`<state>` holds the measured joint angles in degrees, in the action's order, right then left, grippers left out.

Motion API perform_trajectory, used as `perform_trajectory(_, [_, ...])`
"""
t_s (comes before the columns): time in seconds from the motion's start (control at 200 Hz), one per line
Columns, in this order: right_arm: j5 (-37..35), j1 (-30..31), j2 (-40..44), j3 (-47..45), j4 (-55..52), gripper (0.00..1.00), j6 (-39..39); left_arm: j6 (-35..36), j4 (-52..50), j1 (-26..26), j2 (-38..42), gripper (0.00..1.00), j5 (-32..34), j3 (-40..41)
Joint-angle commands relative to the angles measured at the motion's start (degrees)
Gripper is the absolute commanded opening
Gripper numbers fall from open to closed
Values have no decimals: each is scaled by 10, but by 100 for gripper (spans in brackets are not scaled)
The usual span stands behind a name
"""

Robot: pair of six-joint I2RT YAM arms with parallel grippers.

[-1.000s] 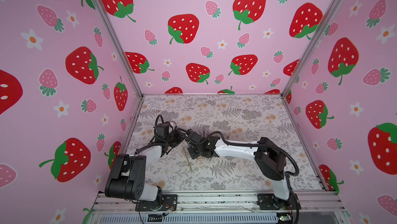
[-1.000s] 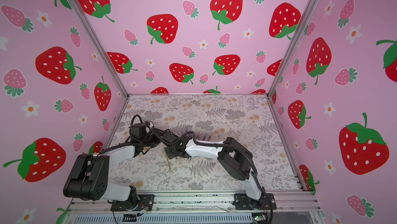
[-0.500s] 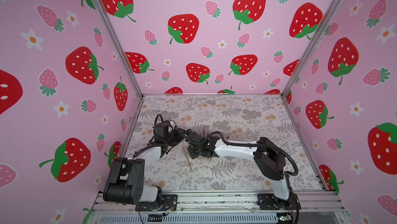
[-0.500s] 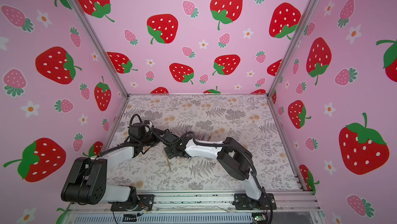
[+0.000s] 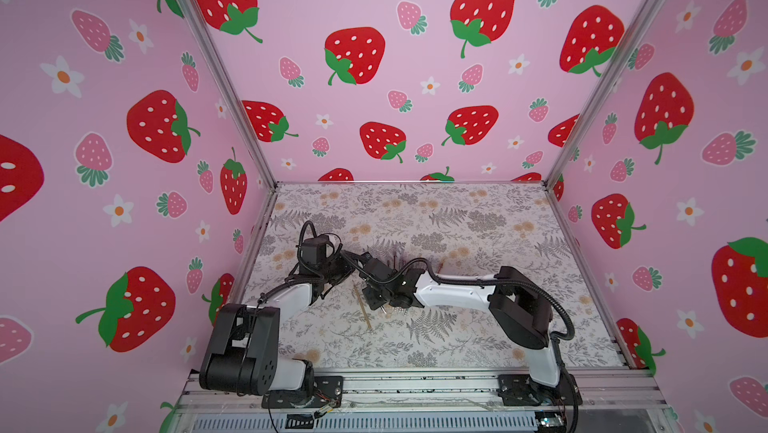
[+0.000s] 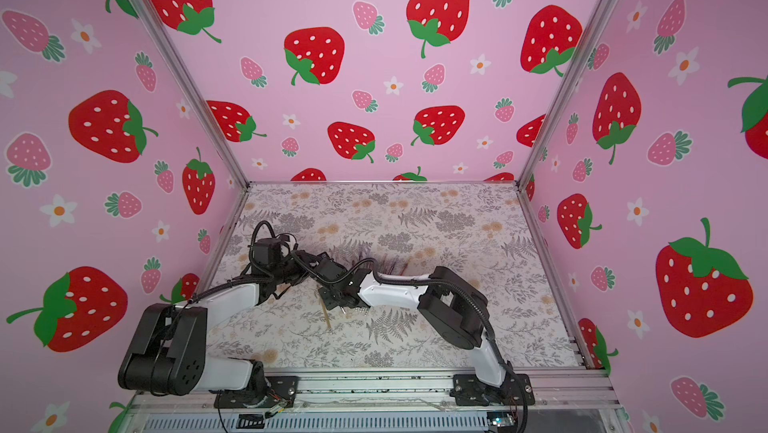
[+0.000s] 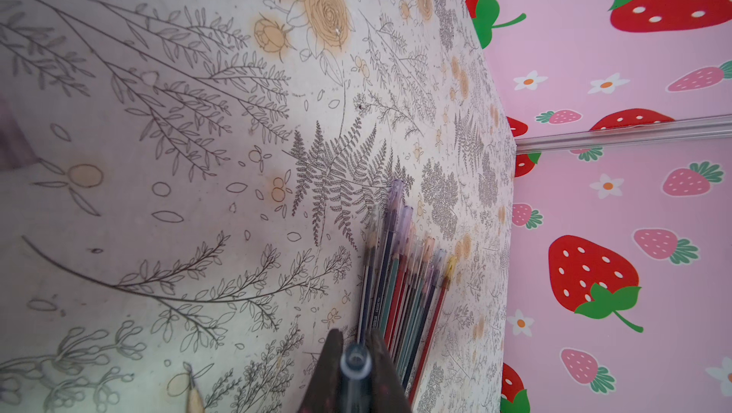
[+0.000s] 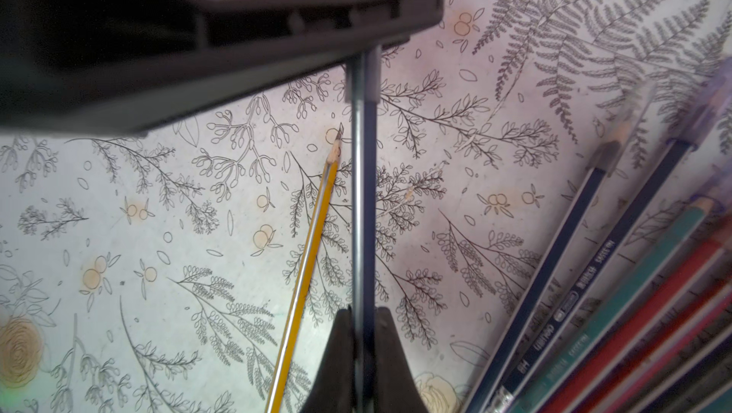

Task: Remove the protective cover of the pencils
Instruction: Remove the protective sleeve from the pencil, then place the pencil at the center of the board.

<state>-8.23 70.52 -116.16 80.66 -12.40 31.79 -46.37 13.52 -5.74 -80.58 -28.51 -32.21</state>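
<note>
A dark blue pencil (image 8: 364,201) spans the gap between my two grippers above the table. My right gripper (image 8: 363,326) is shut on its shaft. The pencil's far end wears a clear protective cover (image 8: 362,74), and my left gripper (image 7: 355,355) is shut on that cover (image 7: 355,361). In both top views the two grippers meet near the table's middle left, left gripper (image 5: 347,262) against right gripper (image 5: 372,273). The other pencils (image 7: 404,284) lie fanned on the table with clear covers on their tips; the fan of pencils (image 8: 633,292) is beside the right gripper.
A bare yellow pencil (image 8: 313,256) lies alone on the floral table cover (image 5: 457,223), just in front of the grippers; the yellow pencil (image 5: 362,306) shows in both top views. Pink strawberry walls (image 5: 395,78) close in three sides.
Both arms stay almost where they were; the left arm's elbow has sunk slightly.
</note>
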Motion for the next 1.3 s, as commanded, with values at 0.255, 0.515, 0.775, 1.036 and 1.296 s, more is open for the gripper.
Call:
perform_trajectory(0.255, [-18, 18, 49, -82, 48, 0, 29, 10, -31, -9, 4, 0, 63, -37])
perform_trajectory(0.515, [-46, 27, 87, -148, 89, 0, 68, 22, -58, -9, -28, 0, 83, -89])
perform_trajectory(0.775, [-54, 31, 89, -168, 108, 0, 113, 30, -78, -9, -49, 0, 111, -117])
perform_trajectory(1.036, [-62, 31, 51, -119, 49, 0, 159, 50, -145, -10, -114, 0, 148, -185])
perform_trajectory(1.296, [-42, 31, 9, -78, 19, 0, 177, 85, -205, -9, -133, 0, 203, -216])
